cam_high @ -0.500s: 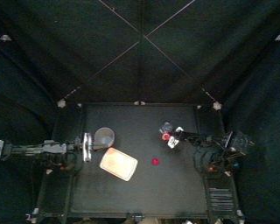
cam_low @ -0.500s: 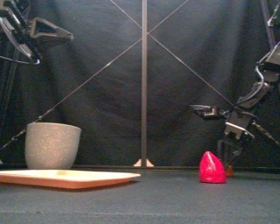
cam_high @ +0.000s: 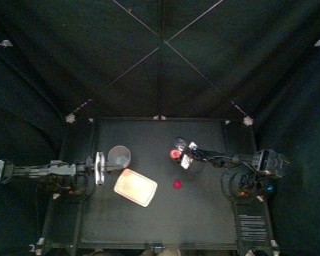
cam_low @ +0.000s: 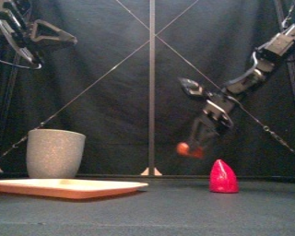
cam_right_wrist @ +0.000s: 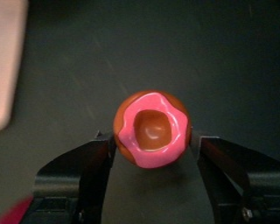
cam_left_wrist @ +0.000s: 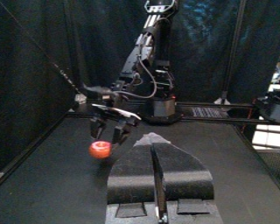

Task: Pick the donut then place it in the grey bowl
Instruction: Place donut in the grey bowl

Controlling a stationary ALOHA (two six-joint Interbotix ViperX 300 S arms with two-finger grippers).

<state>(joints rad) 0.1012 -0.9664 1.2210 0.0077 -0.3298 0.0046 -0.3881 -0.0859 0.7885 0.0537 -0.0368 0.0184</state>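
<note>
**A:** Starting from the top: where is the donut sitting?

**B:** Just right of the frame's middle. The right tool (cam_high: 179,155) is clamping the reddish donut (cam_high: 175,154) there. The grey bowl (cam_high: 119,155) is standing to its left, and the pink tray (cam_high: 136,186) is lying just below the bowl. A small red toy (cam_high: 178,184) is lying straight below the donut. The left tool (cam_high: 105,167) is resting near the left edge of the surface (cam_high: 203,215), beside the bowl.

**A:** And from the front?

**B:** The donut is hanging in the air right of centre, clear of the surface. It is being pinched at the tip of the right tool, which is slanting down from the upper right. The red toy is standing at lower right, below the donut and a little to its right. The bowl is standing at lower left behind the tray, well apart from the donut.

**A:** What is the left wrist showing?

**B:** At bottom centre, the left tool's two jaws are pressing together with nothing between them. In the middle left of the frame, the right tool is holding the donut above the surface.

**A:** And the right wrist?

**B:** The donut is filling the centre with its iced face toward the camera, and the two jaws are squeezing its sides. The tray's edge is showing at upper left. A bit of the red toy is peeking in at the bottom left corner.
</note>
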